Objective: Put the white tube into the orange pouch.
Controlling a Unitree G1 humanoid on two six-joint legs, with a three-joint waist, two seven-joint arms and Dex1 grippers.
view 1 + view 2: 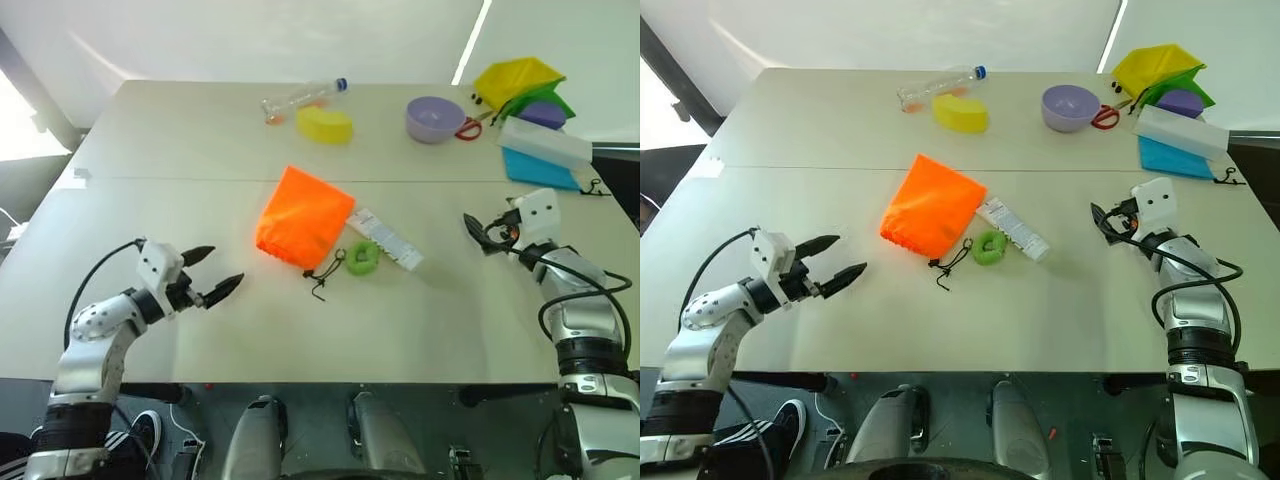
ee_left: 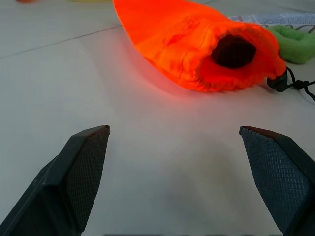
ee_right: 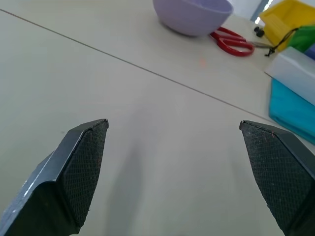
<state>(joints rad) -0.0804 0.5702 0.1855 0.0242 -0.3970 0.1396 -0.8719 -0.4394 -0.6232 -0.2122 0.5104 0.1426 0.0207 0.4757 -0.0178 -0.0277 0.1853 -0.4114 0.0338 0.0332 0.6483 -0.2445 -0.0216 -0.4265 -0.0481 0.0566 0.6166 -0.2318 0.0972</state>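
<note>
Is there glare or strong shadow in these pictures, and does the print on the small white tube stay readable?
Left eye view: bright window glare at the upper left edge; the flat white squeeze tube casts a soft shadow on the pale table, its print too small to read. Left wrist view: the bright orange fabric pouch glows very saturated, its mouth dark.

The light is bright and even. A long white strip of light glows on the far wall. More bright light comes in at the left side. The pale worktop (image 1: 200, 200) shines a little. Shadows are soft and small, like the one tucked under the orange pouch (image 2: 197, 49) just ahead of the left jaws. Close up, the black jaws look sharp, and things far beyond them look a bit fuzzy.
</note>
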